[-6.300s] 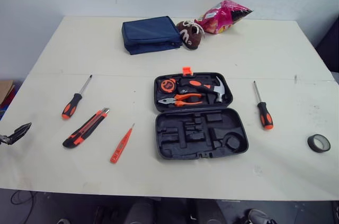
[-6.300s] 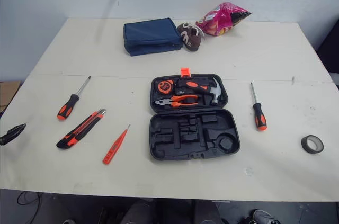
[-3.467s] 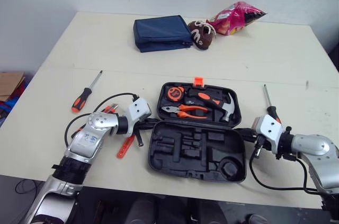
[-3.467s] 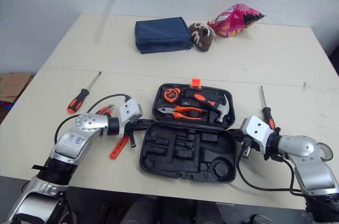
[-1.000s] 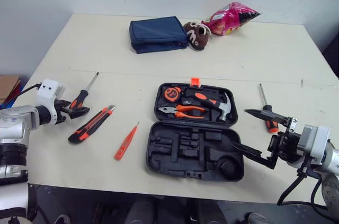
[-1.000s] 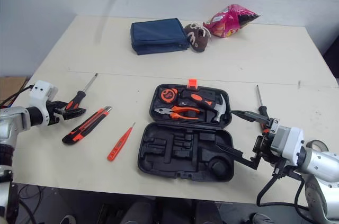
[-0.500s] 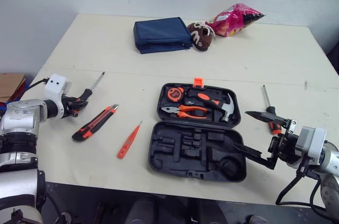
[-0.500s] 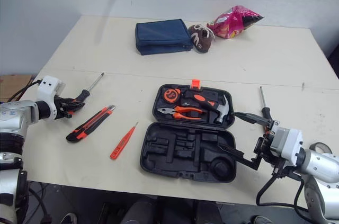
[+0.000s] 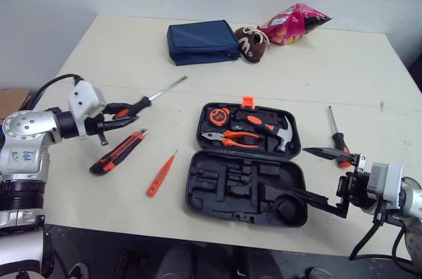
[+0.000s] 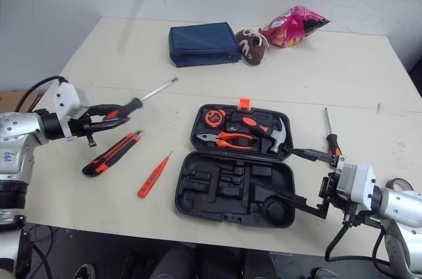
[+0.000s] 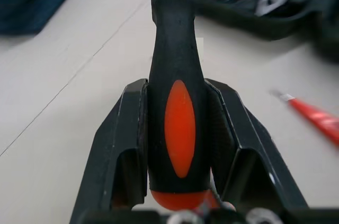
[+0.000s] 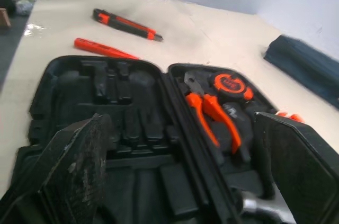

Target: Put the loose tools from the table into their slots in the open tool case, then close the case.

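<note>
Black-and-orange, the screwdriver (image 9: 140,102) is off the table (image 9: 316,74) in the head camera's view. The left gripper (image 9: 128,113) has it clamped by the handle and holds it in the air left of the open tool case (image 9: 224,183), its shaft pointing toward the table's far side. Half a second ago the same gripper was closing on that tool where it lay on the table's left side. The pick-up is now made, so the first loose tool looks ready to be carried to the empty moulded half nearest the robot. Left on the table are the utility knife (image 9: 119,152), the tester pen (image 9: 161,173) and, right of the case, a second screwdriver (image 9: 337,135). The right gripper (image 9: 300,171) waits at the case's right end, fingers spread wide and holding nothing, a shade lower than a moment before.

From the left wrist, both fingers (image 11: 130,139) press the handle's flanks, the orange inlay facing the lens and the case beyond.

From the right wrist, the fingers (image 12: 79,166) frame the case. Pliers (image 12: 209,110) and tape measure (image 12: 229,83) sit in one half, and the other half's slots are bare. With the lid open and three tools still loose, closing looks far off.
</note>
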`<state>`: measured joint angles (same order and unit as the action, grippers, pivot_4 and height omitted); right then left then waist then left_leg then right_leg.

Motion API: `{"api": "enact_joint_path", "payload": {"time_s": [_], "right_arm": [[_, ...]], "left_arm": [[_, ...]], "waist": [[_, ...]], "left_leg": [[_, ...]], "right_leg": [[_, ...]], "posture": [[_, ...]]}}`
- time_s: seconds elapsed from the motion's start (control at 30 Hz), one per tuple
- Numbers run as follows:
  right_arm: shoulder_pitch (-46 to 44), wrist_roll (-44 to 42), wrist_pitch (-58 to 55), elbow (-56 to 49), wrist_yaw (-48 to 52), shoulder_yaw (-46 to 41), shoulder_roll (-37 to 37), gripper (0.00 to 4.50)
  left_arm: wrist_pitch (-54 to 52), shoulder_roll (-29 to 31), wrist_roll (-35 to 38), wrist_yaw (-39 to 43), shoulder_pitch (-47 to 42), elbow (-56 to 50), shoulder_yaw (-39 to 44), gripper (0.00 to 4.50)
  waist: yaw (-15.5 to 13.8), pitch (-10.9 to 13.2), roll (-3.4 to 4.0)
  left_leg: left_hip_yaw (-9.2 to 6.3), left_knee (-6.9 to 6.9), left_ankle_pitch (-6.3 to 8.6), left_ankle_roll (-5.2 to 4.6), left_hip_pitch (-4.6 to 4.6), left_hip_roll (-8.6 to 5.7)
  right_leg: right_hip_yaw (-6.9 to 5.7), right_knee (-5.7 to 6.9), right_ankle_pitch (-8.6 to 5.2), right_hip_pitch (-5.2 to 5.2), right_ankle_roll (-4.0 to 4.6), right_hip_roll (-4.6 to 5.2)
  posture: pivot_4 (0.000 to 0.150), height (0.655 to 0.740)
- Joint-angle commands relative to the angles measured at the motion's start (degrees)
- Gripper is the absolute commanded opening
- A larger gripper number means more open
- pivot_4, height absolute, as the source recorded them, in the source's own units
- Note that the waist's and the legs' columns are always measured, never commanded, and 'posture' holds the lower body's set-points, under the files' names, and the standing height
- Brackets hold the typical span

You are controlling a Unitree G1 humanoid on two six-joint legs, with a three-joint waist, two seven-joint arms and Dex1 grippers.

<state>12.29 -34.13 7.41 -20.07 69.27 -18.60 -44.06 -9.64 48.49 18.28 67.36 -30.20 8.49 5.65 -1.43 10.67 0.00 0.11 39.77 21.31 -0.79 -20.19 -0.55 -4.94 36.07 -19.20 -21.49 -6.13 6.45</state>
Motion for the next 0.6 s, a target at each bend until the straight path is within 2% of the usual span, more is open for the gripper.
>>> {"api": "enact_joint_path", "payload": {"time_s": [0.03, 0.17, 0.27, 0.4, 0.6], "right_arm": [[-0.27, -1.32, -0.65, -2.43, -0.44, -1.85, -0.60, 4.50], [-1.20, -0.56, -1.24, -2.34, -0.97, -1.55, -0.92, 4.50], [-2.22, -0.07, -1.64, -1.92, -1.08, -1.19, -1.33, 4.50], [-3.32, 1.06, -1.87, -1.43, -1.28, -0.72, -1.56, 4.50], [-4.20, 2.08, -2.11, -1.25, -1.56, -0.39, -1.17, 4.50]], "left_arm": [[-5.65, -0.69, 2.96, 3.16, -1.79, -12.53, -5.56, 0.81], [-12.48, -1.61, -0.31, 3.69, -5.12, -19.98, -14.60, 0.81], [-13.78, -2.98, -5.02, 2.80, -7.93, -22.16, -20.76, 0.81], [-22.19, -6.62, -11.17, -1.71, -10.98, -25.11, -28.61, 0.81], [-25.59, -8.81, -16.03, -3.14, -12.52, -25.70, -33.65, 0.81]], "waist": [[0.03, 0.00, 0.00], [0.11, 0.00, 0.01], [0.18, 0.01, 0.01], [0.04, 0.01, 0.01], [0.00, 0.01, 0.01]], "left_leg": [[-0.01, 0.03, 0.01, -0.01, 0.00, 0.00], [0.00, 0.05, 0.02, -0.04, 0.00, -0.01], [0.04, 0.03, 0.02, -0.04, 0.01, -0.01], [0.04, 0.04, 0.02, -0.05, 0.00, -0.01], [0.02, 0.06, 0.04, -0.08, -0.02, -0.01]], "right_leg": [[0.01, -0.01, 0.01, 0.02, -0.01, 0.00], [0.07, -0.01, 0.02, 0.03, -0.04, -0.03], [0.11, -0.02, 0.02, 0.02, -0.04, -0.14], [0.13, -0.02, 0.02, 0.02, -0.04, -0.22], [0.14, -0.04, 0.02, 0.02, -0.04, -0.20]], "posture": [[0.150, 0.7400], [0.150, 0.7400], [0.150, 0.7400], [0.150, 0.7400], [0.150, 0.7400]]}}
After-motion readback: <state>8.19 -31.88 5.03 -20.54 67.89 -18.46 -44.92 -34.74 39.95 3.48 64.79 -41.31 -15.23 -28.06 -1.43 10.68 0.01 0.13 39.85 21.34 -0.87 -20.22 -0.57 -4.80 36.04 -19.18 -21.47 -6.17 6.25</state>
